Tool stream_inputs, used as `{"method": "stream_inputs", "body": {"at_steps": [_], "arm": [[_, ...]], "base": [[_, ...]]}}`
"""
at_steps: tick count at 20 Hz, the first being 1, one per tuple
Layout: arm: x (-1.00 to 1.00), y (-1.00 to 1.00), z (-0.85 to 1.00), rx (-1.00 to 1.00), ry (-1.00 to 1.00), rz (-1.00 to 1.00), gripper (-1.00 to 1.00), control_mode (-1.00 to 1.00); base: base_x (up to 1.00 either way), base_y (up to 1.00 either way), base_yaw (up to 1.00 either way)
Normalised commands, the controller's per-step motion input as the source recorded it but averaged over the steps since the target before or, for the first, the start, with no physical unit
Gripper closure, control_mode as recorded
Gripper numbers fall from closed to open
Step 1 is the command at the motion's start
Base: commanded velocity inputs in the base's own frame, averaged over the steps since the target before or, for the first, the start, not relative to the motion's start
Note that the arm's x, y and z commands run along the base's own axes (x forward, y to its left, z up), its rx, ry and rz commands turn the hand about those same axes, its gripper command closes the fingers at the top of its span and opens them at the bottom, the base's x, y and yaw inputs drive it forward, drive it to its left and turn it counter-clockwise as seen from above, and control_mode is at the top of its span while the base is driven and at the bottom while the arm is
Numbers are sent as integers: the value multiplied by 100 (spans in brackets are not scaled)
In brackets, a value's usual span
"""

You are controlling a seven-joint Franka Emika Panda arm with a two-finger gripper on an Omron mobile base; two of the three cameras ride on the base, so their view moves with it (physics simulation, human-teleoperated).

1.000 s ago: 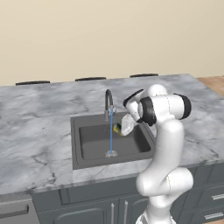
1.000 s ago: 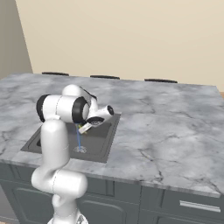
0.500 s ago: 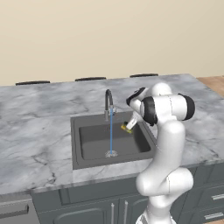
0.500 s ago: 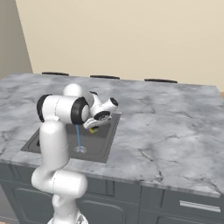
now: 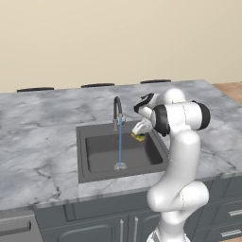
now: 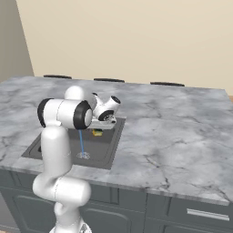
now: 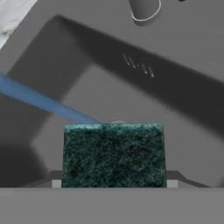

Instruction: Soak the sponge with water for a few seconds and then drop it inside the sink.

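Marble countertop, grey and veined, spreading wide on every side of the claw, with dark cabinet fronts running along below it. Beige wall rising far beyond the claw, past the counter's back edge.

White arm bending up from the base and reaching over the back right part of the basin, seen from the left base camera.

Sink, a square dark grey basin, sitting recessed directly beneath the claw; its inner wall filling much of the hand camera, with the round metal drain lying below and to the claw's side. Curved dark faucet standing at the basin's back rim, just beside the claw.

Water, a thin light-blue stream, falling straight from the spout to the drain, close beside the claw but apart from it in the left base camera; crossing the hand camera as a slanted blue band and passing behind the sponge's top edge.

Claw hovering over the basin, clamped on the sponge, with fingers pressing its two sides. Sponge showing its dark green face toward the hand camera and its yellow body from the left base camera, held above the basin floor, not in the stream.
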Motion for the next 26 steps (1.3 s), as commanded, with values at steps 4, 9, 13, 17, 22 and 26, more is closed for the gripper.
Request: {"method": "stream_inputs", "body": {"at_steps": [4,9,13,17,22,26], "arm": [[0,-2,-9,-7,0,-20,100,-100],[0,-12,-11,-16,-1,-17,100,-100],[1,-13,-11,-16,0,-5,100,-100],[33,-14,-41,-13,0,0,100,-100],[23,-11,-40,-1,-1,0,100,-100],[10,0,-21,0,-2,0,100,-100]], "base": [[0,0,0],[0,0,0],[0,0,0],[0,0,0],[0,0,0],[0,0,0]]}}
